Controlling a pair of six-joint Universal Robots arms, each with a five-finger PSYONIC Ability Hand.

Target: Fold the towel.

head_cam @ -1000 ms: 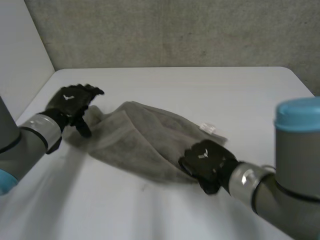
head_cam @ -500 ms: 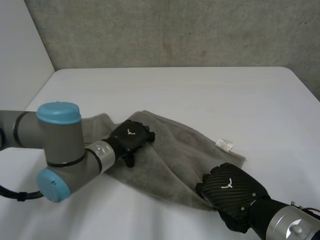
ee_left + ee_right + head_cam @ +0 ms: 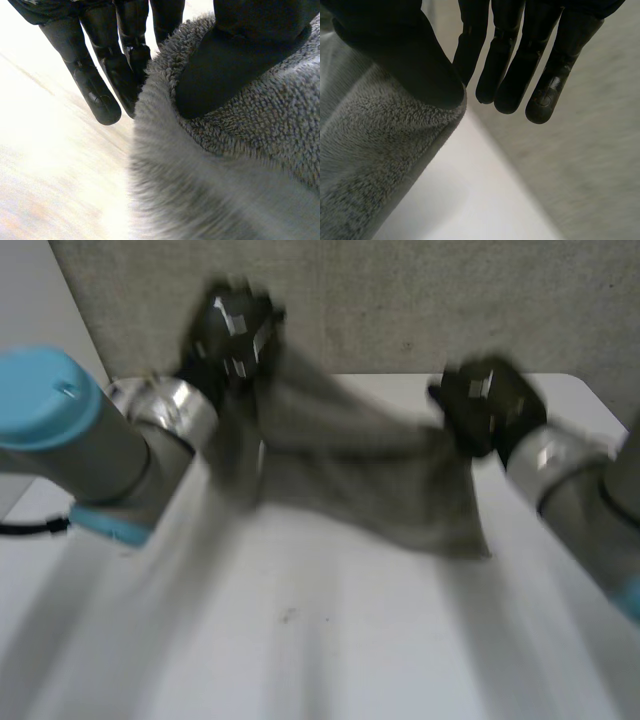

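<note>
Broad white table (image 3: pixel 320 640), smooth and matte, below a rough, speckled grey wall (image 3: pixel 420 300). Held up over the table, clear of its surface, the grey towel (image 3: pixel 350 465): soft and limp, sagging in a shallow curve between the two hands, lower edge dangling loose. Thick grey left arm (image 3: pixel 90 440) with a light-blue cap at one end of the cloth, right arm (image 3: pixel 570 475) at the other. Left hand (image 3: pixel 232 325) clamped on one upper corner, higher than the right hand (image 3: pixel 485 400), which grips the opposite upper corner. From the head view, the whole drape but little of the grip. From the left wrist view, the towel's looped, fuzzy pile up close, thumb pressed into it, straight fingers (image 3: pixel 100 85) behind the edge, pinching. From the right wrist view, a shorter plush nap and a rounded hem, thumb bearing down on that edge against straight fingers (image 3: pixel 520 65), table and wall beyond.
</note>
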